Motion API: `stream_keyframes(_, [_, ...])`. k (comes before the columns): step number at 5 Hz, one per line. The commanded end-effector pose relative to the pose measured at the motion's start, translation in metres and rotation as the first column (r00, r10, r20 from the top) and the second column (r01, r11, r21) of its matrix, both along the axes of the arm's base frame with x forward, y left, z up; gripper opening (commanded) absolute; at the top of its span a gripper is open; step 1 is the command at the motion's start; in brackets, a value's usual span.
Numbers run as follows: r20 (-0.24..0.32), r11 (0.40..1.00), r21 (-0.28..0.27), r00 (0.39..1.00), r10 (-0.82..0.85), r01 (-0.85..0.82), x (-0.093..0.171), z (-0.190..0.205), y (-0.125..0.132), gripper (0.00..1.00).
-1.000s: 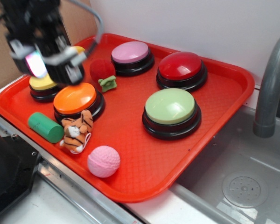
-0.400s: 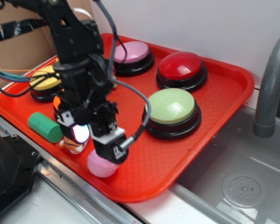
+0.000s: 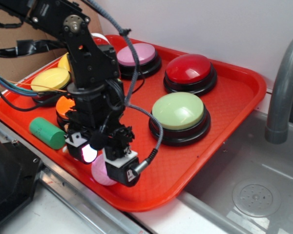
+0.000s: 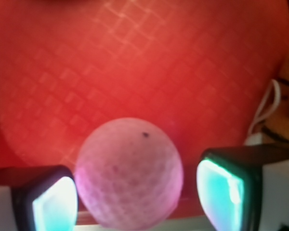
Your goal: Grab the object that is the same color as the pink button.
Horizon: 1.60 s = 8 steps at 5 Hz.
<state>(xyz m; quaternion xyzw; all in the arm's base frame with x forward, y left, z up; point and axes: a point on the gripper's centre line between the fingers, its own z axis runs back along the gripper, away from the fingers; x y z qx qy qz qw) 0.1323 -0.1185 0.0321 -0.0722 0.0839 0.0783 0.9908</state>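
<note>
From where the outside camera stands, the black arm reaches down over the near edge of the red tray (image 3: 234, 83), and its claw (image 3: 103, 158) sits right on top of the small pink ball (image 3: 100, 174), so that only the ball's lower left curve peeks out beneath the fingers, close to the tray's front rim. The pink button (image 3: 136, 53) is well away at the back of the tray, partly behind the arm's cable, with the red button (image 3: 190, 68) just beside it on the right and the green button (image 3: 178, 111) nearer the middle. A yellow button (image 3: 50, 79) shows at the left behind the arm, a sliver of an orange button (image 3: 63, 105) below it, and a green cylinder (image 3: 46, 132) lies near the tray's left front edge. The tray rests on a metal counter (image 3: 63, 214) next to a sink (image 3: 254, 180) with a grey tap (image 3: 283, 87). Up close through the wrist camera, the pink ball (image 4: 129, 173) fills the lower middle, dimpled, with one small dark speck on top, resting on the tray's gridded red floor (image 4: 149, 62). The claw (image 4: 135, 197) stands apart, one glowing pad (image 4: 53, 204) on each side of the ball; whether either pad touches it I cannot tell. A striped toy (image 4: 286, 106) with a white cord shows at the right edge.
</note>
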Motion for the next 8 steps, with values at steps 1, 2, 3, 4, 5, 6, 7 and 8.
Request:
stream_keyframes(1, [-0.005, 0.997, 0.051, 0.998, 0.063, -0.062, -0.002, -0.005, -0.003, 0.0])
stream_keyframes(2, [0.031, 0.997, 0.058, 0.998, 0.045, -0.047, 0.006, 0.01, -0.003, 0.0])
stream_keyframes(3, [0.106, 0.995, 0.069, 0.992, 0.062, -0.069, 0.027, 0.044, 0.01, 0.0])
stream_keyframes(4, [0.151, 0.996, 0.057, 0.987, 0.056, -0.066, 0.041, 0.072, 0.028, 0.0])
stream_keyframes(5, [0.207, 0.995, 0.07, 0.977, 0.059, -0.075, 0.057, 0.11, 0.057, 0.0])
stream_keyframes(6, [0.253, 0.993, 0.079, 0.966, 0.063, -0.086, 0.07, 0.138, 0.085, 0.0])
stream_keyframes(7, [0.288, 0.992, 0.109, 0.957, 0.031, -0.065, 0.085, 0.159, 0.1, 0.0])
stream_keyframes(8, [0.309, 0.991, 0.123, 0.951, 0.009, -0.05, 0.091, 0.168, 0.105, 0.0])
